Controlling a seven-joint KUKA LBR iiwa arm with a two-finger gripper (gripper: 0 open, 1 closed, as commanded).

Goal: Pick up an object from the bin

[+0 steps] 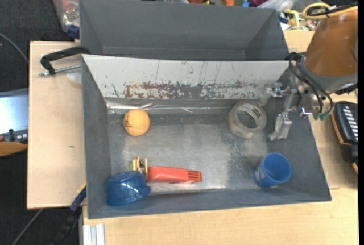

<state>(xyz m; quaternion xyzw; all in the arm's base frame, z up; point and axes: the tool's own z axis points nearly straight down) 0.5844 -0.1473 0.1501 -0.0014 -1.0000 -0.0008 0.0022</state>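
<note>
Claw [280, 129] hangs low at the right side of the bin [187, 147], close to the rt wall, about halfway btw back and front. Can't tell how wide it's open, nor whether it has hold of anything; from this angle it reads as two pale metal fingers with a gap between them. Arm [333, 39] comes in over the rt rim, w/ an orange cover on the wrist and dark cables [311, 100] looped under it.

Nearest thing: grey tape roll [247, 119], lying flat on the bin floor, hole up, toward the back-rt. Claw is just beside it on its rt, not over it; touching or not, can't tell. Next nearest: blue cup [273, 170] near the front-rt corner, in front of the claw and apart from it, its opening in sight from above.

Rest lies on the left half, well apart from the claw:
- orange ball [136, 123], near the back wall, on its own.
- red tool [170, 174] w/ a yellowish head at its left end, flat on the floor, lying roughly along the front wall.
- blue bowl [126, 188] in the front-left corner, just beside the tool's head end.

Bin's back wall has rust-brown streaks across it. Floor btw ball, tool and roll is bare grey metal.
</note>
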